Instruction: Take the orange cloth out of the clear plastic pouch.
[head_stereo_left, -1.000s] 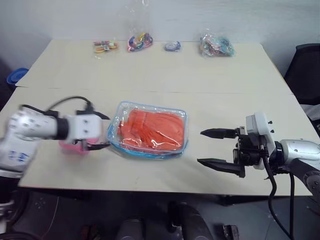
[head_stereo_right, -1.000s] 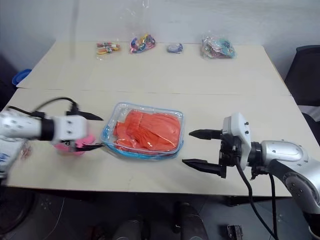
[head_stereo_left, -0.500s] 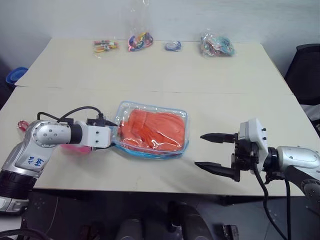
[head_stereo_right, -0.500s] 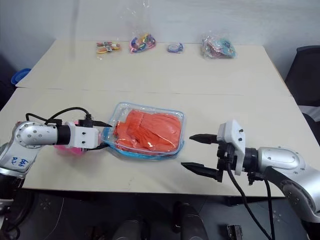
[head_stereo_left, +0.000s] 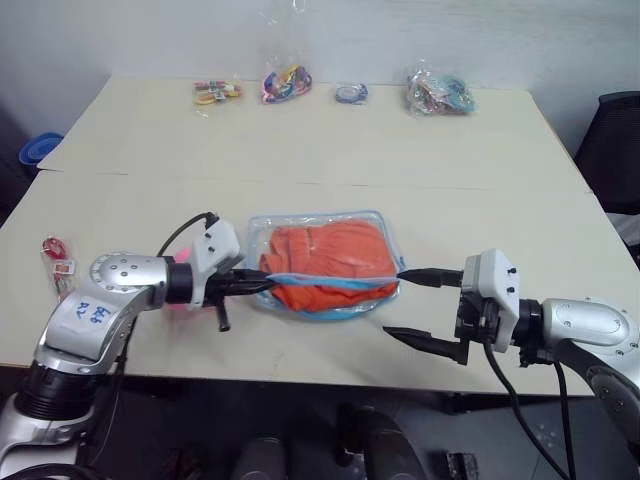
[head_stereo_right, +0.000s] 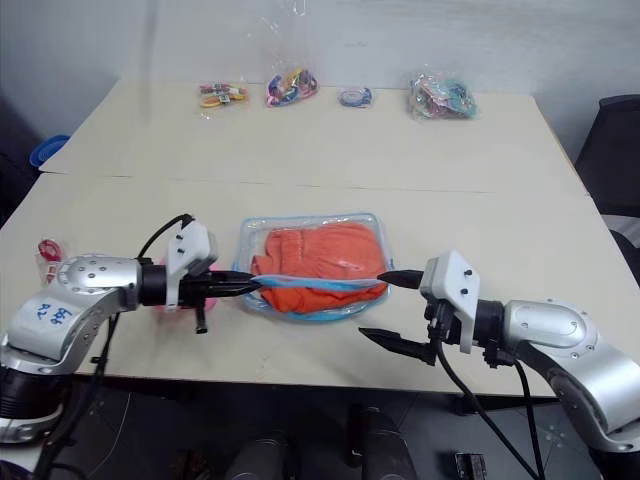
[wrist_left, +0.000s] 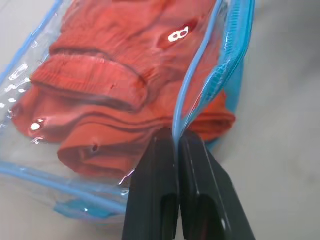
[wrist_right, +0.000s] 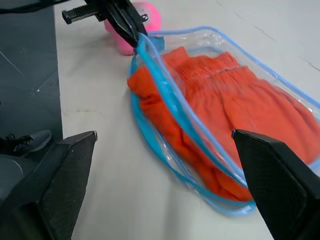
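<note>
- Pouch (head_stereo_left: 325, 268): clear plastic w/ light blue edging, flat on near half of desk (head_stereo_left: 300, 140), between the two arms. Zipper side faces the near desk edge; mouth looks parted, one blue edge strip lifted clear of the rest.
- Orange cloth (head_stereo_left: 335, 255): folded, inside pouch; one fold bulges at the mouth. Not out yet.
- Left end effector (head_stereo_left: 258, 286): fingers pressed together, pinching the blue edge strip at the pouch's left near corner; left wrist view has the strip running up from between the fingertips.
- Right end effector (head_stereo_left: 418, 308): fingers spread wide, holding nothing; upper fingertip just beside pouch's right edge, contact unclear. Mouth of pouch lies ahead of it in right wrist view.
- Pink plush toy (wrist_right: 139, 20): beside left end effector, by pouch corner.
- Bags of trinkets (head_stereo_left: 438, 90): row along far edge, well apart from pouch.
- Status (judged): early-mid. Done: pouch gripped, mouth held open. Left: right end effector to reach in, pinch cloth, draw it fully out while left anchors the pouch.
</note>
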